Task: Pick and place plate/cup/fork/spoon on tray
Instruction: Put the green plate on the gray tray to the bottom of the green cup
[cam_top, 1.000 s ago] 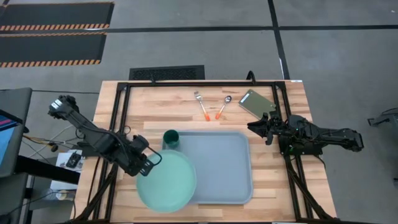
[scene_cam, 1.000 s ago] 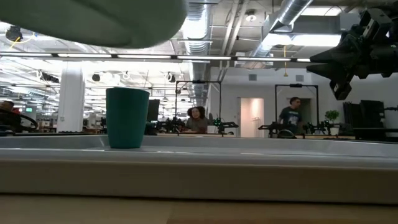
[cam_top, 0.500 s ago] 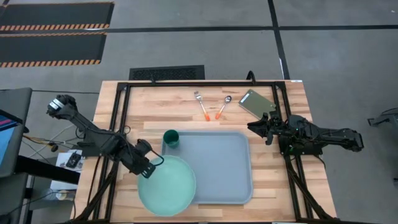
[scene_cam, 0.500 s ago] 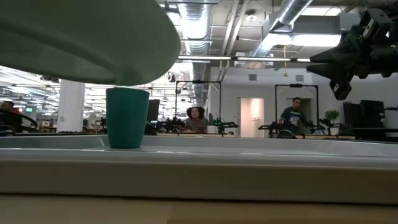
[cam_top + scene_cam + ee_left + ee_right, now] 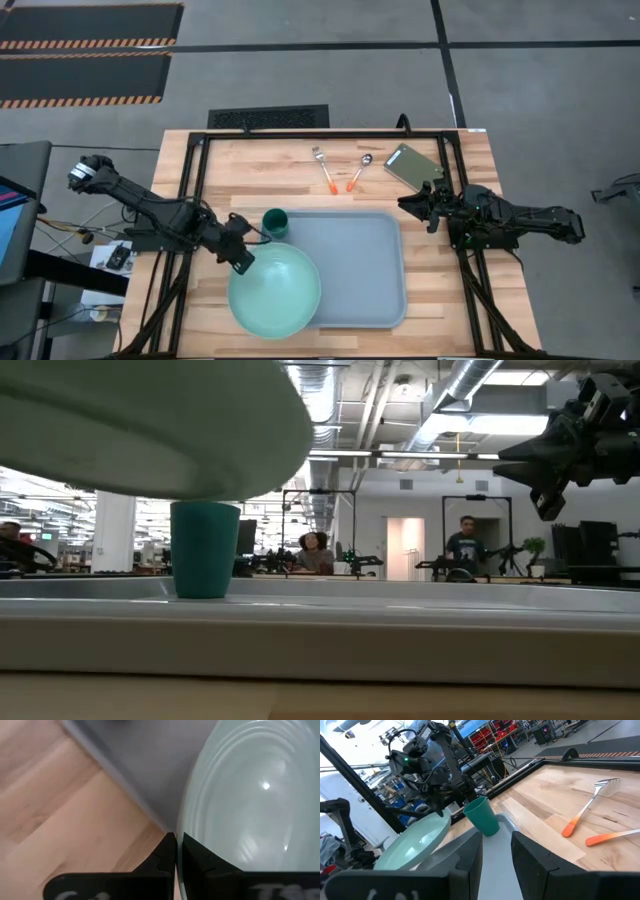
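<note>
The left end effector (image 5: 243, 257) is clamped on the rim of the large round mint-green plate (image 5: 275, 290), its two dark fingers (image 5: 167, 854) pinching the plate's edge between them. The plate hangs tilted in the air, partly over the near left corner of the large pale blue-grey rectangular tray (image 5: 360, 268) and partly past the tray's left and near rim, over the wooden worktop (image 5: 250, 170). In the low view the plate's underside (image 5: 150, 425) fills the upper left, clear of the tray rim (image 5: 400, 605) below it.

Just beyond the left end effector, the small dark teal-green round cup (image 5: 276, 222) stands upright in the tray's far left corner; it is the only thing resting on the tray floor, and the pictures do not show anything inside it.

The right end effector (image 5: 408, 206) hovers above the worktop just off the tray's far right corner, its fingers (image 5: 470, 857) slightly apart with nothing between them. Beyond it, on the bare wood, lie the small fork with silver tines and an orange handle (image 5: 324, 170) and, just to the fork's right, the small spoon with a silver round bowl and an orange handle (image 5: 358, 173), their handles angled toward each other. A small green-grey flat rectangle (image 5: 412, 164) lies on the worktop farther right, close to the right end effector.

People (image 5: 315, 552) stand in the room beyond the worktop.
</note>
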You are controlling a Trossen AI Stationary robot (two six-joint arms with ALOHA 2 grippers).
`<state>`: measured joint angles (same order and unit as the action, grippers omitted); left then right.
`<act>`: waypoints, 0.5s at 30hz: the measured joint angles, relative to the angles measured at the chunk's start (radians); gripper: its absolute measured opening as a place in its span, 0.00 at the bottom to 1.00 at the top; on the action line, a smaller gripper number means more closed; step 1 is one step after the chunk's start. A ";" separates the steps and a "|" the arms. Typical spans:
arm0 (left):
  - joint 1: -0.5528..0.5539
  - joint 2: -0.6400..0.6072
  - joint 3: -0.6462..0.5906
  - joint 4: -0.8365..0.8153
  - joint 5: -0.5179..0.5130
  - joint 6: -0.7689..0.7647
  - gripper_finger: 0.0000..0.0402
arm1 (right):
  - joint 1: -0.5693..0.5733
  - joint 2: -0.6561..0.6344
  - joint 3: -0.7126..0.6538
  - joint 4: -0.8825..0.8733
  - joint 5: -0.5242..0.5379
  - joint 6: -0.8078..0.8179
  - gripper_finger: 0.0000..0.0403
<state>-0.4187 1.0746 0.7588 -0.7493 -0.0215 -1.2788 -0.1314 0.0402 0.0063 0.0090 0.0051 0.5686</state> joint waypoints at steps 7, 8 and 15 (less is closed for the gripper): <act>0.051 0.001 -0.025 0.018 0.015 0.048 0.00 | 0.000 0.000 0.000 0.000 0.000 0.000 0.32; 0.053 0.001 -0.025 0.024 0.019 0.054 0.00 | 0.000 0.000 0.000 0.000 0.000 0.002 0.32; 0.055 0.027 -0.025 0.053 0.019 0.057 0.00 | 0.000 0.000 0.000 0.000 0.000 0.007 0.32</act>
<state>-0.3637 1.1014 0.7341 -0.6967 -0.0023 -1.2220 -0.1314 0.0402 0.0063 0.0090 0.0049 0.5758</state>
